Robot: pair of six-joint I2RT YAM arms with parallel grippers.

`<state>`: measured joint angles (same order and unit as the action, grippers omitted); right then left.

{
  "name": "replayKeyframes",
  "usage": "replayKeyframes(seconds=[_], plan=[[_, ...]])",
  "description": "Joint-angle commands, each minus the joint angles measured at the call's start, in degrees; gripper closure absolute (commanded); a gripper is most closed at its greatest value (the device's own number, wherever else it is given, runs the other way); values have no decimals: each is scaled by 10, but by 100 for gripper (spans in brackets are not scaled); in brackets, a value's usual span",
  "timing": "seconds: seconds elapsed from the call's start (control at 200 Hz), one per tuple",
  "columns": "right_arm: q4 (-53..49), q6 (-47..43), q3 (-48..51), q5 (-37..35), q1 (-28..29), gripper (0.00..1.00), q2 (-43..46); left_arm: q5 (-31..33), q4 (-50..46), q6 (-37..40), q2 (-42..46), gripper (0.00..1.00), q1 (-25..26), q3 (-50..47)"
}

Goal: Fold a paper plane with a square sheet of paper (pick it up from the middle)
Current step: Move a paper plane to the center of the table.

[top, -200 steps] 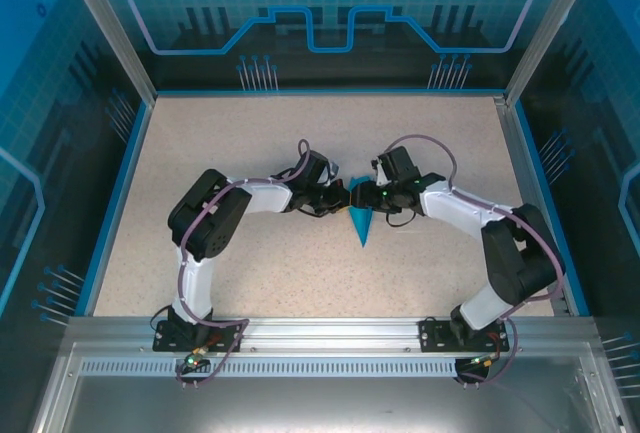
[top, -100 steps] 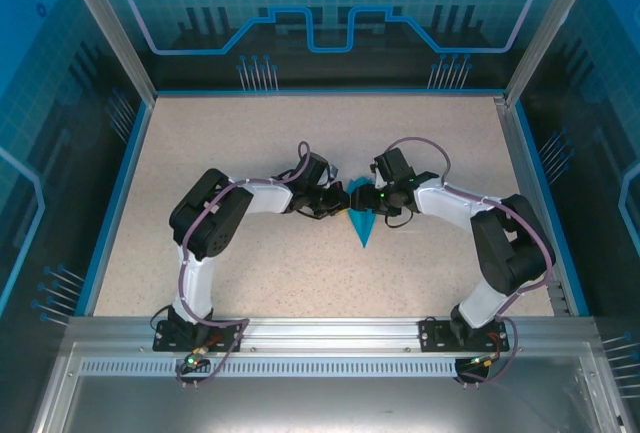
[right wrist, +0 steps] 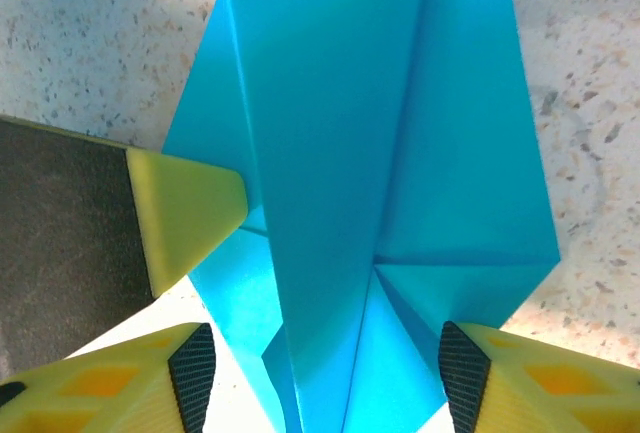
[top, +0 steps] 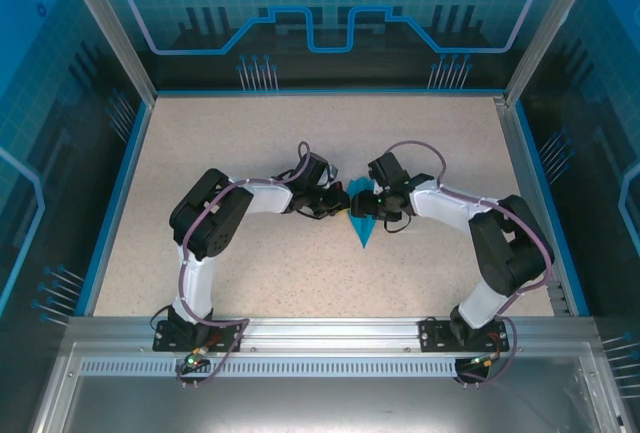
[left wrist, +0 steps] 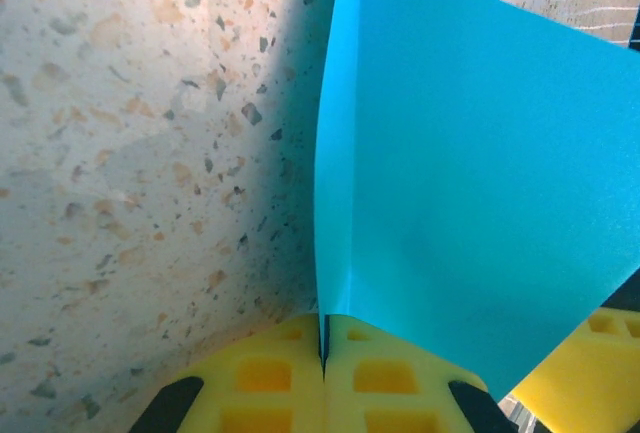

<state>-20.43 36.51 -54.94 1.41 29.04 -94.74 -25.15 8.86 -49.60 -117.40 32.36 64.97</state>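
Observation:
The cyan-blue paper plane (top: 364, 230) lies in the middle of the table, its point toward the near edge. My left gripper (top: 343, 208) reaches it from the left and is shut on a raised fold of the paper plane (left wrist: 470, 183); the yellow pads (left wrist: 265, 373) meet with the paper edge pinched between them. My right gripper (top: 364, 209) comes in from the right and stands open, its fingers astride the wide end of the paper plane (right wrist: 370, 153). In the right wrist view the left gripper's yellow fingertip (right wrist: 185, 218) touches the paper's left side.
The speckled tabletop (top: 250, 143) is bordered by a blue rim (top: 118, 193) and clear walls. Both arms bend inward toward the centre, with their bases at the metal rail (top: 330, 331) along the near edge.
The right arm has lowered its gripper over the plane's wide end, and its jaws have widened a little. The left gripper has stayed shut on the paper.

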Motion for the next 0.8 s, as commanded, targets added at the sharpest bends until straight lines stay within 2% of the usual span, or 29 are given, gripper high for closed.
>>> replayKeyframes(seconds=[0.0,0.45,0.79], plan=[[-27,21,-15,-12,14,37,19,0,-8,2,-13,98,-5,-6],[-13,74,-20,24,32,44,-4,-6,-8,-1,-17,98,-5,-1],[-30,92,-30,-13,44,50,-27,-11,-6,-3,-15,98,-5,-1]])
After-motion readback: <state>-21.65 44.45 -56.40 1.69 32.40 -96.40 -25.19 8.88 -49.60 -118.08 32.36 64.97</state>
